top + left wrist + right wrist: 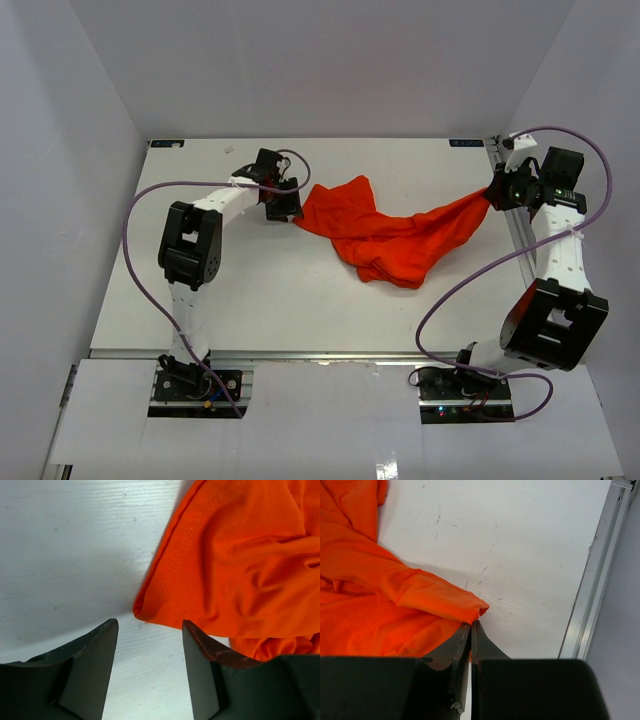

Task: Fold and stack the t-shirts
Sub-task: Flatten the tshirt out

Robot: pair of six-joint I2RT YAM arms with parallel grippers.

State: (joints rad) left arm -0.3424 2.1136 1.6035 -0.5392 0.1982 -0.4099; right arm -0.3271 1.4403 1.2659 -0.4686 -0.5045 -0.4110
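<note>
Table rail (596,575), t-shirt (380,620) in right hand (471,625)

The t-shirt (385,240) is glowing bright orange-red, plain all over. The table (300,300) is looking white with small grey marks. The cables (125,238) are showing purple.

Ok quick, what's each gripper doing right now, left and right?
Left gripper: open, holding nothing, the t-shirt corner just ahead of its jaws.
Right gripper: shut on the t-shirt's sleeve end.
</note>
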